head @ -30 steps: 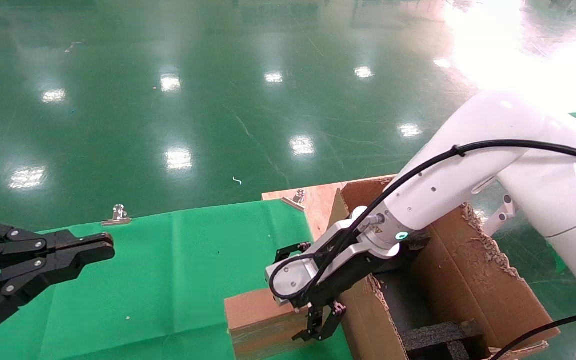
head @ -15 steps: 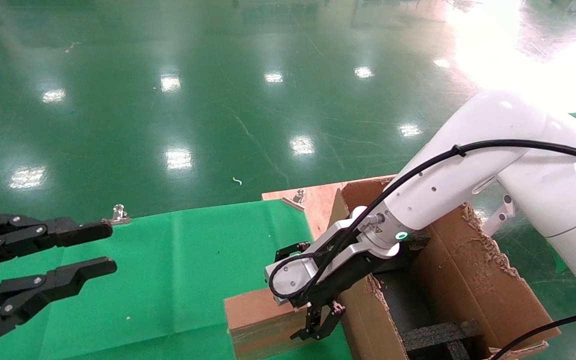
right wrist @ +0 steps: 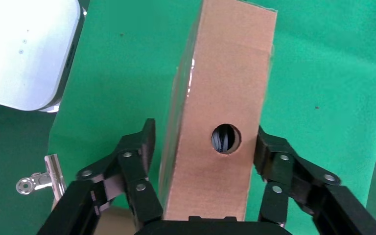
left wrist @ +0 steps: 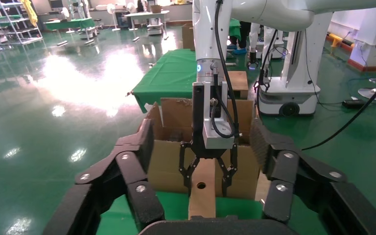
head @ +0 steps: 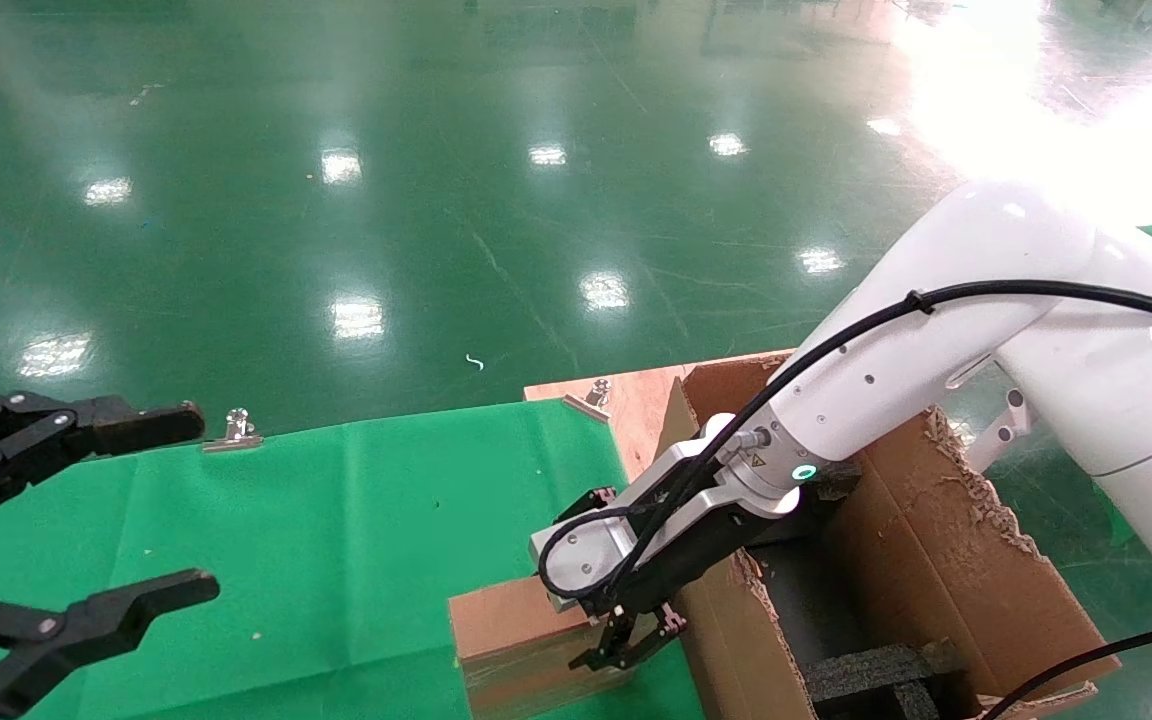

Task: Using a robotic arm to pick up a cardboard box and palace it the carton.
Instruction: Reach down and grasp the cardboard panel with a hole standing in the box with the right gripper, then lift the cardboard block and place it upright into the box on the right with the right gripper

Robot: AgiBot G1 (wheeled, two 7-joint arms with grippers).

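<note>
The cardboard box [head: 511, 625] stands on its narrow edge on the green cloth, right beside the carton [head: 936, 540]. In the right wrist view its top face [right wrist: 220, 98] shows a round hole. My right gripper [head: 621, 648], on the white robotic arm [head: 896, 370], is open and straddles the box's top, one finger on each side [right wrist: 205, 139]. The left wrist view shows the same straddle [left wrist: 208, 174] in front of the carton [left wrist: 166, 161]. My left gripper [head: 194, 503] is wide open and empty above the cloth's left part.
The green cloth [head: 336, 520] is clipped down by metal clips [head: 236, 430] [head: 591, 395] at its far edge. A bare wooden board [head: 636, 400] lies behind the carton. Black foam inserts [head: 866, 670] sit inside the carton. Beyond is glossy green floor.
My left gripper has gone from shut to wide open. My right gripper's fingers have shifted slightly lower around the box's top. The box and carton have not moved.
</note>
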